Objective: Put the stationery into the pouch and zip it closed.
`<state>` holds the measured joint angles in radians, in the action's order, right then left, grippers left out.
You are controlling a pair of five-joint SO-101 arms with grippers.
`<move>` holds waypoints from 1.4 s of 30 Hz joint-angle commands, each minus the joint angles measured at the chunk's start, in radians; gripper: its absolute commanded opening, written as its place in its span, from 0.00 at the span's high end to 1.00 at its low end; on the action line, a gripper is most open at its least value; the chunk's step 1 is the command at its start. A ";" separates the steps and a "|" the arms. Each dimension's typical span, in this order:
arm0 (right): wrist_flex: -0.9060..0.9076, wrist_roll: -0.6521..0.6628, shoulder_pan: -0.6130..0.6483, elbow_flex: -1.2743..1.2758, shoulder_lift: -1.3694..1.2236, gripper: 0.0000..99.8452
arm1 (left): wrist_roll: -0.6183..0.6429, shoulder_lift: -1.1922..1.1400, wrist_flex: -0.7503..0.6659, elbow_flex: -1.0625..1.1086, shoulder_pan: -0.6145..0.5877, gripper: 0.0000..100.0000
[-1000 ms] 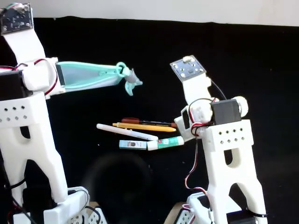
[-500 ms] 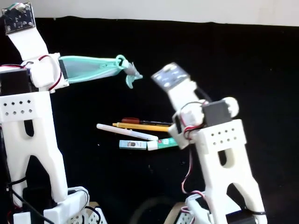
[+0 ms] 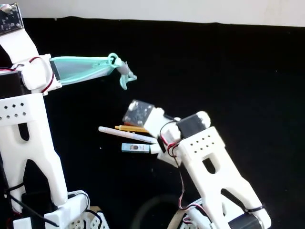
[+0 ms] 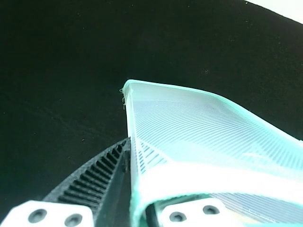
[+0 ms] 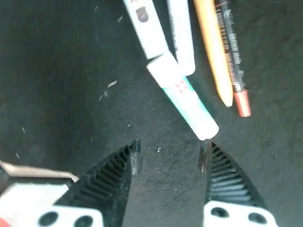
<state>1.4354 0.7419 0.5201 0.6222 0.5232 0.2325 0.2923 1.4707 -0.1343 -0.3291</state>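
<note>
A translucent teal pouch [image 3: 83,69] hangs in the air at the upper left, with my left gripper [image 3: 56,73] shut on one end; its zip pull [image 3: 125,77] dangles at the far end. In the left wrist view the ribbed pouch [image 4: 199,137] lies against the black finger [image 4: 97,172]. The stationery lies mid-table: a white pen [image 3: 125,134], an orange pen [image 3: 129,128] and a small pale blue stick [image 3: 135,148]. My right gripper [image 5: 169,156] stands open just above the table, right at the end of a white-and-green tube [image 5: 182,97]. Beside the tube lie a white pen [image 5: 181,33], an orange pen [image 5: 212,47] and a black pen [image 5: 232,52].
The black table cloth [image 3: 228,71] is bare to the right and at the back. The right arm's white body [image 3: 205,157] leans over the right ends of the pens and hides them in the high view. A pale wall edge [image 3: 167,9] runs along the back.
The right arm has swung left and tipped down over the stationery, covering the tube in the high view. The left arm has drawn the pouch slightly left and up.
</note>
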 commanded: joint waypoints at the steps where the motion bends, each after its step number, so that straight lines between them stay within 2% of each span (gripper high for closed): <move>1: -0.065 0.110 0.015 0.036 0.012 0.79 | 0.003 0.004 -0.015 -0.005 -0.010 0.99; 9: -0.200 0.264 0.015 0.139 0.005 0.79 | 0.003 0.004 -0.014 -0.005 -0.008 0.99; 14: -0.297 0.310 0.015 0.194 0.004 0.79 | 0.003 0.004 -0.014 -0.005 -0.008 0.99; 25: -0.449 0.315 0.016 0.268 -0.082 0.79 | 0.003 0.004 0.002 -0.008 -0.007 0.99; 36: -0.483 0.315 0.016 0.211 -0.225 0.79 | 0.003 0.004 0.006 -0.012 -0.007 0.99; 38: -0.519 0.313 0.016 0.211 -0.245 0.83 | 0.003 0.004 0.006 -0.012 -0.007 0.99; 42: -0.549 0.302 0.015 0.208 -0.262 1.00 | 0.003 0.004 0.006 -0.010 -0.007 0.99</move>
<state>0.9306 1.0380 0.5247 0.8723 0.2624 0.2325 0.2923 1.4753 -0.1343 -0.3291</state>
